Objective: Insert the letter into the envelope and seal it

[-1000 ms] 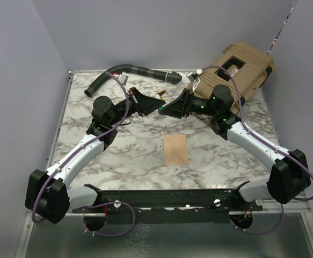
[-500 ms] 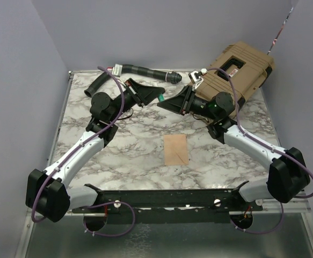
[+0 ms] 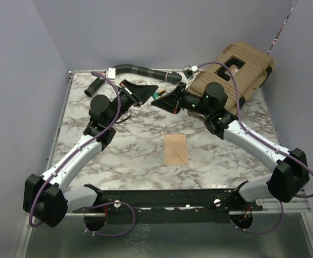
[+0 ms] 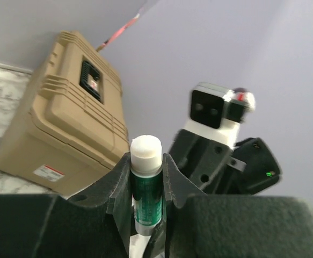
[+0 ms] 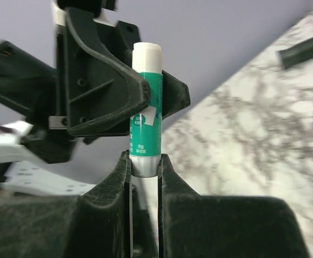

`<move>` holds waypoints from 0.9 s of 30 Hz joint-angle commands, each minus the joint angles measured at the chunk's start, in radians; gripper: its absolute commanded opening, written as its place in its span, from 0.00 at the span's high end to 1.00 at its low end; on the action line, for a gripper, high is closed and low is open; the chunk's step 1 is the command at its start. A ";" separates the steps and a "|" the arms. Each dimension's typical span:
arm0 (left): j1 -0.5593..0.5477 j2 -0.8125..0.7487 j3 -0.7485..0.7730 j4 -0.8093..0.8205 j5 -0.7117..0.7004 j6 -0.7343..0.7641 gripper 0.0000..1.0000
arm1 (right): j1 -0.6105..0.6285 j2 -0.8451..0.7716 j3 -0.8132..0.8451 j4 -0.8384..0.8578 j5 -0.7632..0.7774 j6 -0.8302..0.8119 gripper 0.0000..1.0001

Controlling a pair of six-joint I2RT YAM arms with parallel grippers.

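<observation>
Left gripper [image 4: 146, 177], right gripper [image 5: 144, 164] both clamped on glue stick [image 5: 145, 148] beside tan case [image 3: 242, 70]. Envelope [image 3: 175, 150] lies flat, well short of case. Likely light and floppy, so best pinned flat, pressed at flap.

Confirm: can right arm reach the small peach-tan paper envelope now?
Likely not yet. The peach-tan envelope lies uncovered mid-table, but the right gripper is shut on a green-and-white glue stick that the left gripper also clamps.

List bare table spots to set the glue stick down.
Free: table marble left and right of the envelope, and the strip between envelope and base rail. Crowded: far edge, with hose, tan case, and left gripper and right gripper both shut on the glue stick.
</observation>
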 commanded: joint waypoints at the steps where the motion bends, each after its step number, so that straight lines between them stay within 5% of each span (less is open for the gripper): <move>1: -0.022 -0.005 0.054 -0.155 0.017 0.192 1.00 | 0.083 -0.030 0.094 -0.310 0.333 -0.595 1.00; 14: -0.029 0.073 0.220 -0.169 0.063 0.320 1.00 | 0.258 0.007 0.087 -0.087 0.930 -1.109 0.99; 16: -0.029 0.076 0.227 -0.170 0.080 0.347 1.00 | 0.262 0.000 0.096 -0.113 0.914 -1.098 1.00; 19: -0.028 0.074 0.235 -0.164 0.125 0.401 1.00 | 0.259 -0.077 0.139 -0.306 0.642 -0.942 0.96; 23: -0.027 0.066 0.263 -0.165 0.245 0.449 1.00 | 0.259 -0.216 0.129 -0.398 0.347 -0.663 0.43; 24: -0.028 0.058 0.263 -0.165 0.270 0.460 1.00 | 0.259 -0.245 0.115 -0.401 0.312 -0.604 0.19; 25: -0.028 0.051 0.260 -0.161 0.299 0.467 1.00 | 0.259 -0.274 0.094 -0.398 0.305 -0.540 0.10; 27: -0.028 0.035 0.258 -0.156 0.361 0.474 1.00 | 0.259 -0.332 0.033 -0.362 0.323 -0.427 0.06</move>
